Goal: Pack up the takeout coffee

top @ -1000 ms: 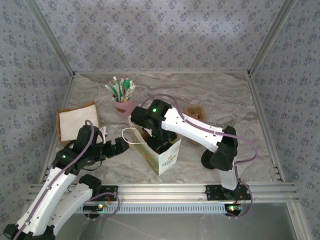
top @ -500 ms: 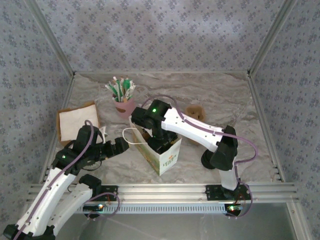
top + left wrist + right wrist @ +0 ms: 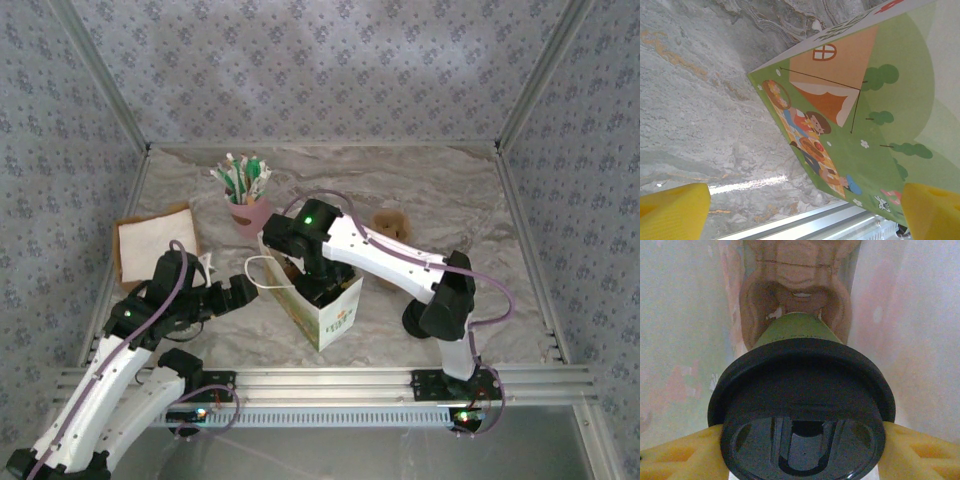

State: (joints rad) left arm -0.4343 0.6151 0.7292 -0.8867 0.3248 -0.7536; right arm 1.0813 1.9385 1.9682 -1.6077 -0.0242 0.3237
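Observation:
The takeout coffee [image 3: 802, 390], a cup with a round black lid and a green wall, hangs inside the white bag [image 3: 335, 318]. My right gripper [image 3: 802, 452] is shut on it, yellow fingers [image 3: 680, 455] pressed to both sides of the lid. Below the cup, a brown moulded carrier [image 3: 800, 285] lies on the bag's floor. From above, the right wrist [image 3: 318, 282] reaches down through the bag's open top. My left gripper [image 3: 802, 212] stands open beside the bag's green picture side [image 3: 865, 115], its fingers [image 3: 672, 207] wide apart and holding nothing.
A pink cup of sticks [image 3: 246, 192] stands behind the bag. White napkins on a brown tray [image 3: 155, 243] lie at the left. A brown carrier [image 3: 392, 222] sits behind the right arm. The metal rail [image 3: 330, 380] runs along the near edge.
The right wrist has stayed still at the bag's mouth. The left arm and the bag have stayed where they were.

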